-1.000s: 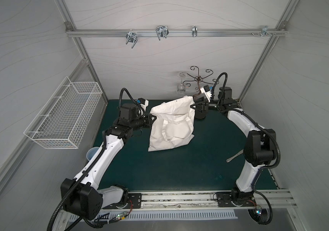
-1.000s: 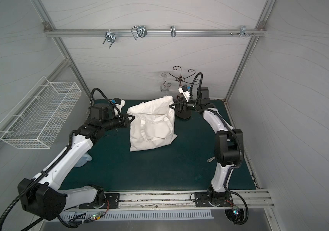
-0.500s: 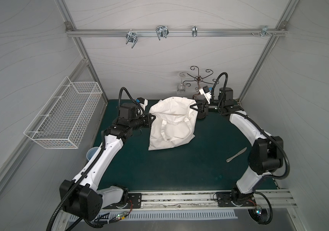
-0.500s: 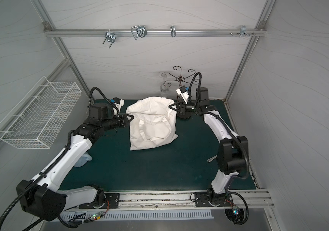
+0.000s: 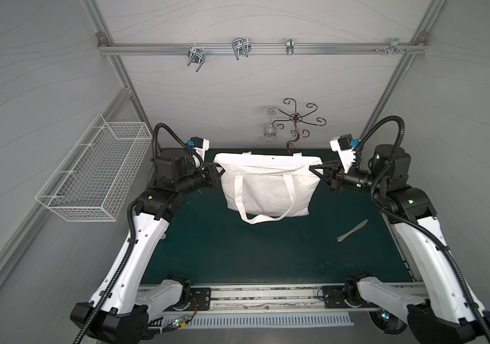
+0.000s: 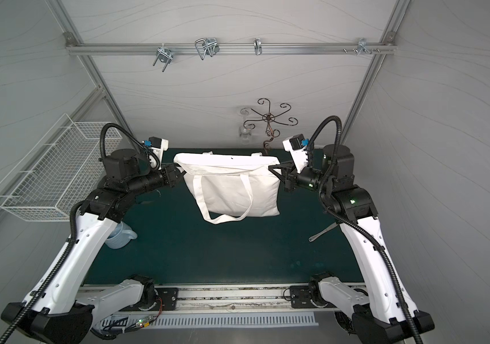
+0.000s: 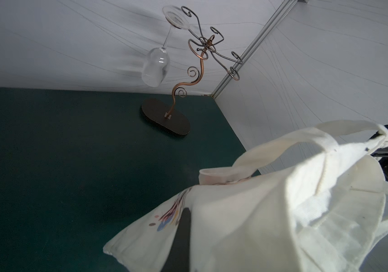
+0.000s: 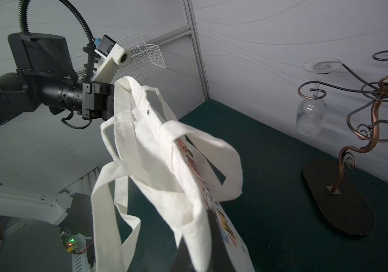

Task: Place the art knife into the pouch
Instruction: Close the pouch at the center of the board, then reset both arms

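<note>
On the left wall hangs the white wire basket [image 5: 95,169], which has no part in this. Just right of it, the left gripper [image 5: 218,172] is clamped on the left top corner of the pouch [image 5: 267,184]. The pouch is lifted off the green mat [image 5: 267,256] at the far middle, plain side facing near, with one loop handle [image 5: 263,219] drooping below it. The right gripper [image 5: 314,168] is pinched onto the right top corner, so the cloth is stretched flat between the two arms. The art knife [image 5: 352,230] lies on the mat at the near right, beside the right arm and well apart from the pouch; neither claw touches it.

The step in hand looks like presenting the pouch's mouth. Pulled this taut, the rim is a narrow slit, so the arms should probably ease toward each other until it gapes. The left should then hold alone, since the right must let go to fetch the knife.
</note>
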Available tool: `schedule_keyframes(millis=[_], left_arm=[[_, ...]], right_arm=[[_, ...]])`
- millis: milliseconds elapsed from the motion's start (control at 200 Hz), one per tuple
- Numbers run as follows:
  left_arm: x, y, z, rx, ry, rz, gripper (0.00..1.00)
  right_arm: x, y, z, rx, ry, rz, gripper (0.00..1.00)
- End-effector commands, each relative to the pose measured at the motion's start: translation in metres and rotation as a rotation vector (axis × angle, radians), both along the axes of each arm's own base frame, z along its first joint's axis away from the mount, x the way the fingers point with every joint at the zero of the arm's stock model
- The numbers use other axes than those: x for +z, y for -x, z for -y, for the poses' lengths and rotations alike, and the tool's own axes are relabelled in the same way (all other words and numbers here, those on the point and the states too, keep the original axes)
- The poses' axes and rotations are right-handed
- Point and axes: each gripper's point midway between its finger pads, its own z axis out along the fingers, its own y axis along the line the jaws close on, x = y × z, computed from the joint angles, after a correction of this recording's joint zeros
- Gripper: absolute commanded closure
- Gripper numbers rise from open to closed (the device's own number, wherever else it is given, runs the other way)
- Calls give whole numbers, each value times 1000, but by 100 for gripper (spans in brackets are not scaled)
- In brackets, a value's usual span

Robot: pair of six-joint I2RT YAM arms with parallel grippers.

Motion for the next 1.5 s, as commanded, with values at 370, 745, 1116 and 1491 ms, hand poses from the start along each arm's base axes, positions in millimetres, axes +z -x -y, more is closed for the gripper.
schedule_keyframes(millis=[370, 745, 1116, 1491], left_arm=[[-98, -101, -40, 265, -75, -191, 85], [-59, -66, -98, 545, -127, 150, 1], [-166, -60, -160, 756, -515, 34, 1], [-249, -68, -172, 707, -623, 89, 2]], right_arm=[[-130, -143, 14, -298, 111, -220, 70], [-78, -105, 76, -492, 93, -80, 1], [-142, -83, 111, -583, 108, -161, 1], [-220, -100, 140, -731, 159, -138, 1]])
